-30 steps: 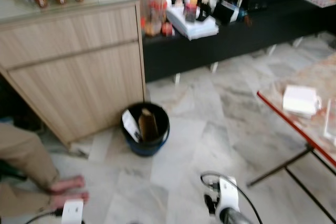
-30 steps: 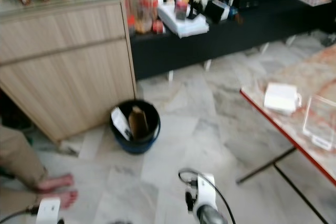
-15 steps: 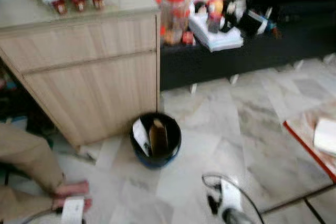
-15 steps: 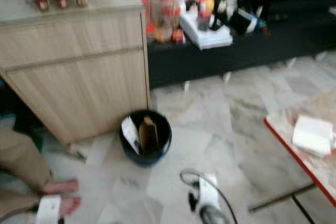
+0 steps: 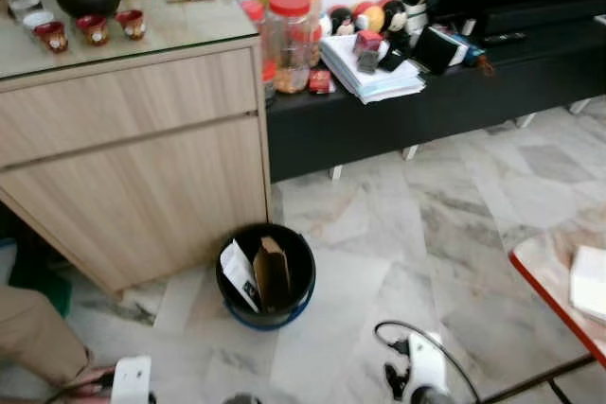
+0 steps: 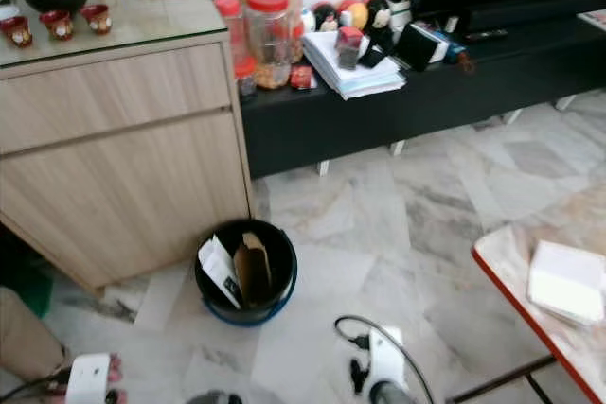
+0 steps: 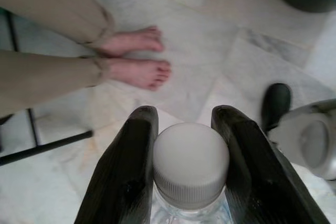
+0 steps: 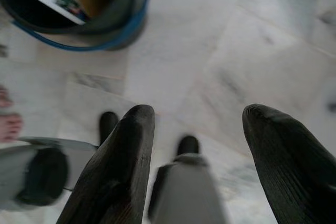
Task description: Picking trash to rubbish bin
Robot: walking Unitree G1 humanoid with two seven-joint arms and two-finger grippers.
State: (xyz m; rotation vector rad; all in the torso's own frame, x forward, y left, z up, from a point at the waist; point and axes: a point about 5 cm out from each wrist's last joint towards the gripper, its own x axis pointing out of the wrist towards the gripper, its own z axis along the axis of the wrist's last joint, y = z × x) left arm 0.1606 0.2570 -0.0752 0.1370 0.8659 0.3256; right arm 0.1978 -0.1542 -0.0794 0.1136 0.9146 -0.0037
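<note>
A black rubbish bin with a blue base stands on the marble floor beside the wooden cabinet, holding a brown cardboard piece and a white paper. In the left wrist view my left gripper is shut on a clear plastic bottle, its white cap between the fingers. My right gripper is open with nothing between its fingers, well above the floor, and the bin's rim lies ahead and to the left of it. Both wrists sit at the bottom of the eye views, short of the bin.
A person's bare feet and tan trouser leg are at my left. The wooden cabinet and a black low bench with jars and papers stand behind the bin. A red-edged table is at the right.
The whole picture has shifted and sharpened as the camera moved: the bin now sits lower in view and the table farther right. The things themselves have not moved.
</note>
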